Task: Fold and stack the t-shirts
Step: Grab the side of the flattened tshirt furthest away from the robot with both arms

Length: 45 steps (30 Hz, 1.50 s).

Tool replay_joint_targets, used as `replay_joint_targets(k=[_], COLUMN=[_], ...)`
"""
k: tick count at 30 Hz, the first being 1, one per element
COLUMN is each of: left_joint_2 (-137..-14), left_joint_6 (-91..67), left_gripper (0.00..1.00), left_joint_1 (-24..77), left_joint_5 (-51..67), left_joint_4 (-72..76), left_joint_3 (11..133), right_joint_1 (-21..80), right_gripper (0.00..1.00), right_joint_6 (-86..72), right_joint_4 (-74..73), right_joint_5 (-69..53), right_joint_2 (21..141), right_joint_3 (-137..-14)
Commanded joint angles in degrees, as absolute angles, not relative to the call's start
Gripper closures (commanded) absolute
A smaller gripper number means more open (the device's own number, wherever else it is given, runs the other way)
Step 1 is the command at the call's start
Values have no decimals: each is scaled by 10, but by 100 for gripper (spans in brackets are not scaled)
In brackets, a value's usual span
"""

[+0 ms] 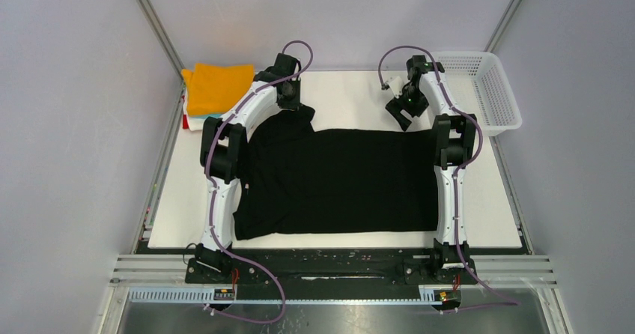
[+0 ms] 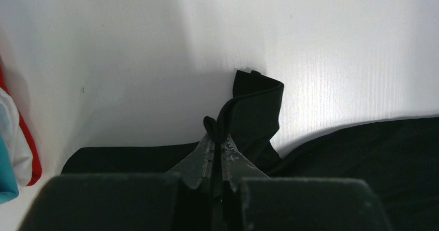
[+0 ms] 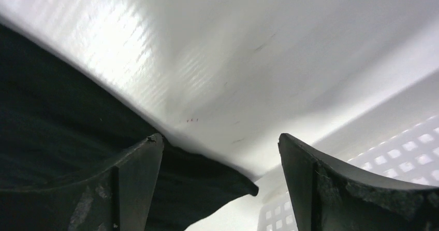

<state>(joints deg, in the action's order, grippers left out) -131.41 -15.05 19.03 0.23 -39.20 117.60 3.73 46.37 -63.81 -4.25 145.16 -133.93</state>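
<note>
Between the fingers of the left gripper (image 2: pixel 214 138), clamped tight, I hold a pinch of the black t-shirt (image 1: pixel 344 184), its far-left sleeve raised. The right gripper (image 3: pixel 218 140) hangs spread wide, the shirt's far-right corner just below it and the mesh basket (image 1: pixel 498 94) beside it. I judge the first fold is starting. Next, the right one must drop and close on that corner.

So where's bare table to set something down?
Bare table: far strip between left end effector and right end effector, beyond the black t-shirt; left margin, nearer than the folded stack; right margin, nearer than the mesh basket. Crowded: both far corners.
</note>
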Motion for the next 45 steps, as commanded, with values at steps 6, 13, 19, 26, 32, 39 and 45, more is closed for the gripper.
replay_joint_targets(k=[6,13,19,26,32,39,45], left_joint_2=[-1265,-1261,-1261,-1256,-1253,-1246,-1240], left_joint_6=[-153,-150,-148,-145,-145,-144,-145], left_gripper=[100,100,100,100,100,100,100], left_joint_1=[188,188,188,188,188,188,188], left_joint_5=[2,3,3,-13,-22,-28,-25], left_joint_4=[-370,-369,-362,-361,-362,-362,-353], left_joint_3=[1168,1165,1163,1159,1156,1152,1147], right_joint_1=[36,36,36,36,37,37,45], right_gripper=[9,12,15,19,24,28,88], right_joint_6=[492,544,546,541,553,564,569], right_joint_4=[-649,-660,-653,-653,-683,-701,-715], right_joint_5=[-135,-36,-19,-14,-37,-44,-52], right_joint_2=[1414,1406,1411,1407,1410,1407,1421], right_joint_3=[-1326,-1229,-1239,-1226,-1250,-1262,-1257])
